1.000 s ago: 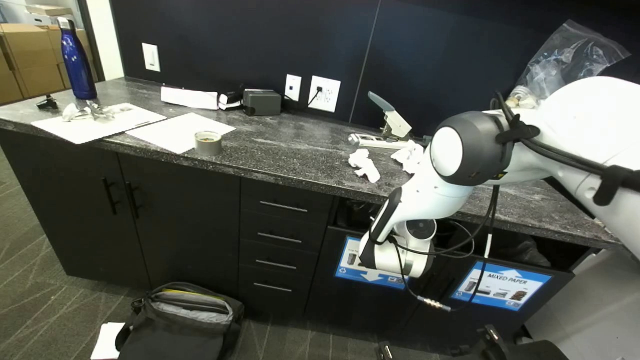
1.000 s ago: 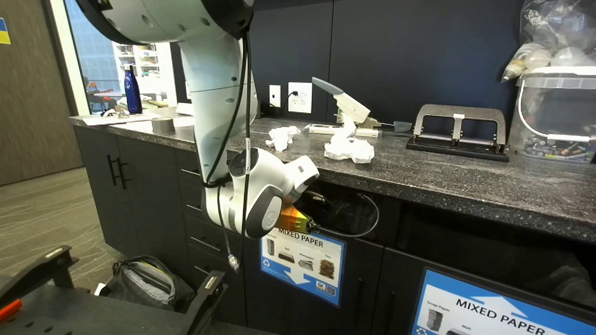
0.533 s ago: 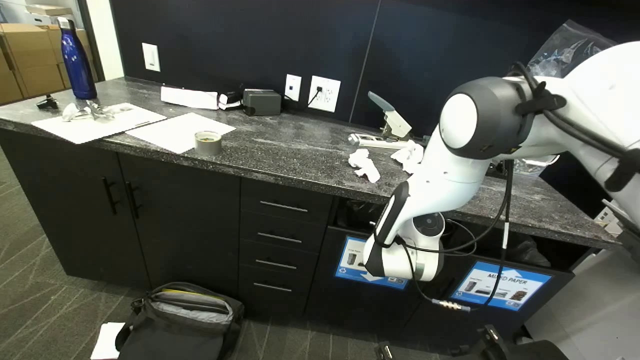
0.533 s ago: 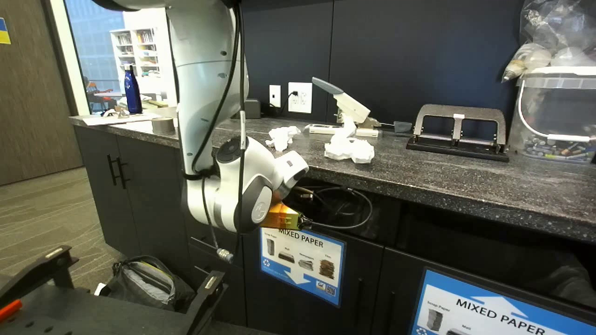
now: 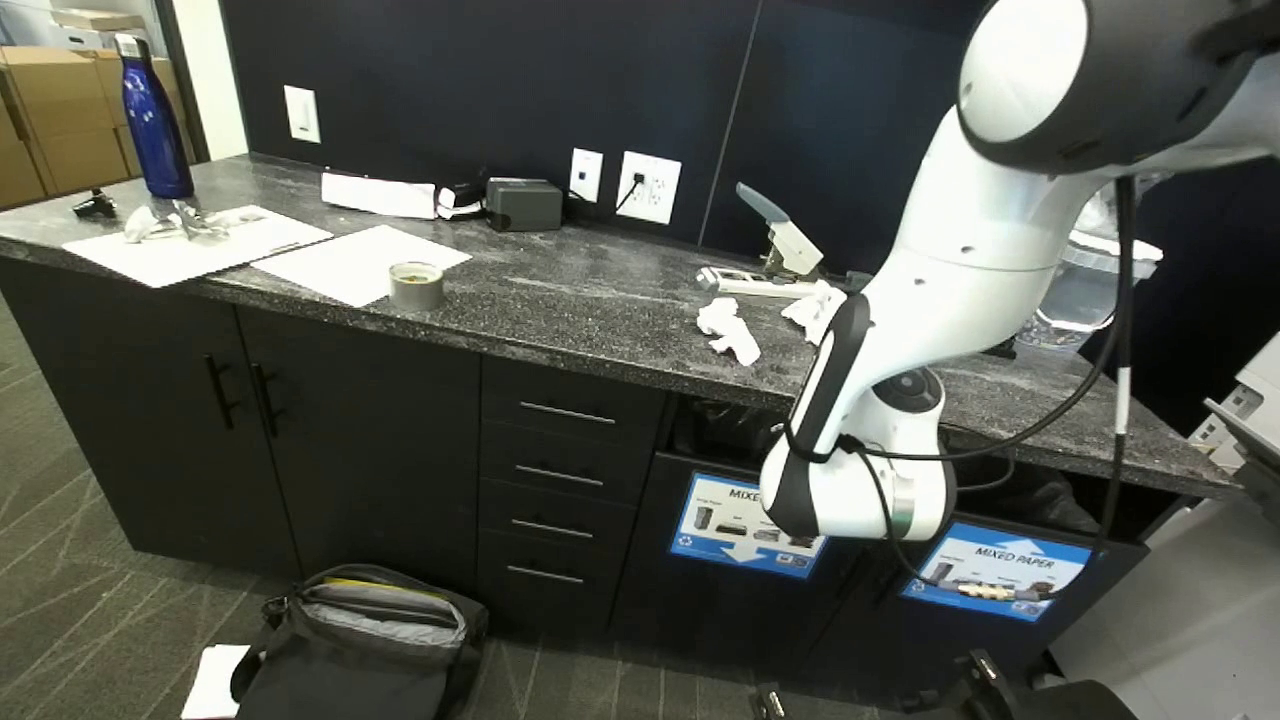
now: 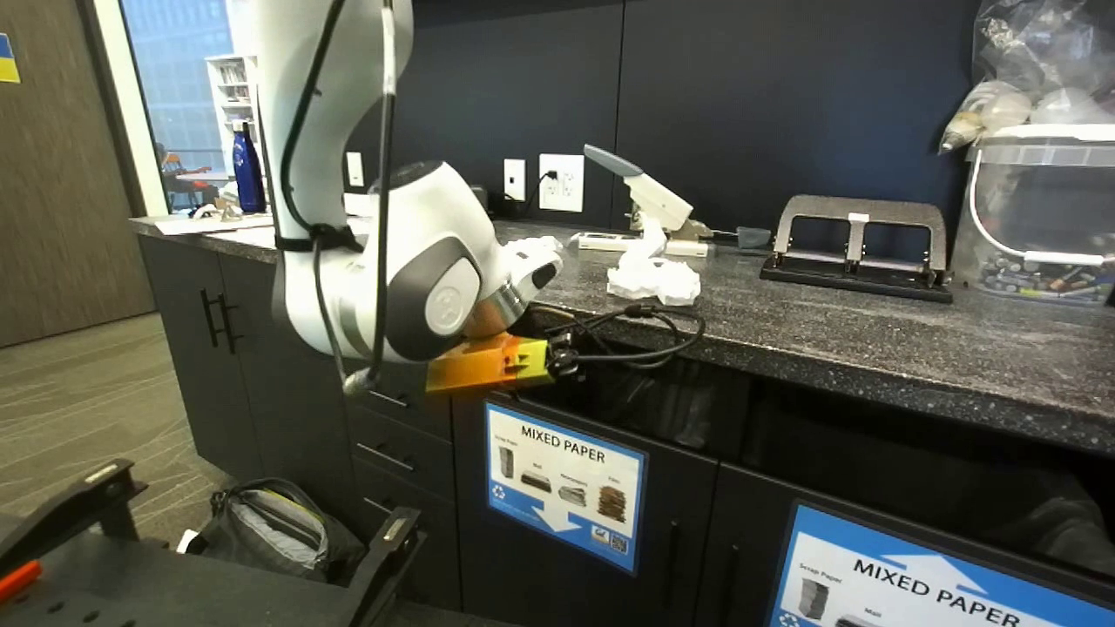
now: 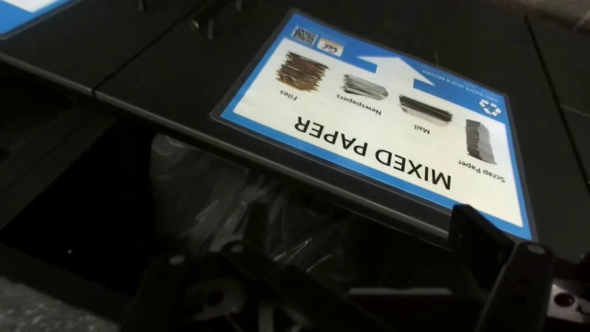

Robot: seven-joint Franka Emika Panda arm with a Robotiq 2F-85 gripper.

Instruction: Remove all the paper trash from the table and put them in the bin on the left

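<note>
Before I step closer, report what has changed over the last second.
The arm has risen and shifted left in an exterior view, taking the gripper with it. The gripper stands open; whether it just let anything go cannot be seen. The crumpled paper scraps, tape roll and blue bottle stayed put.

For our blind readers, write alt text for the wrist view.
The robot's open hand, nothing visible in its grip, spans the bottom; beyond it is a dark bin with crinkled plastic inside. The bin's blue-and-white MIXED PAPER label appears upside down.
</note>
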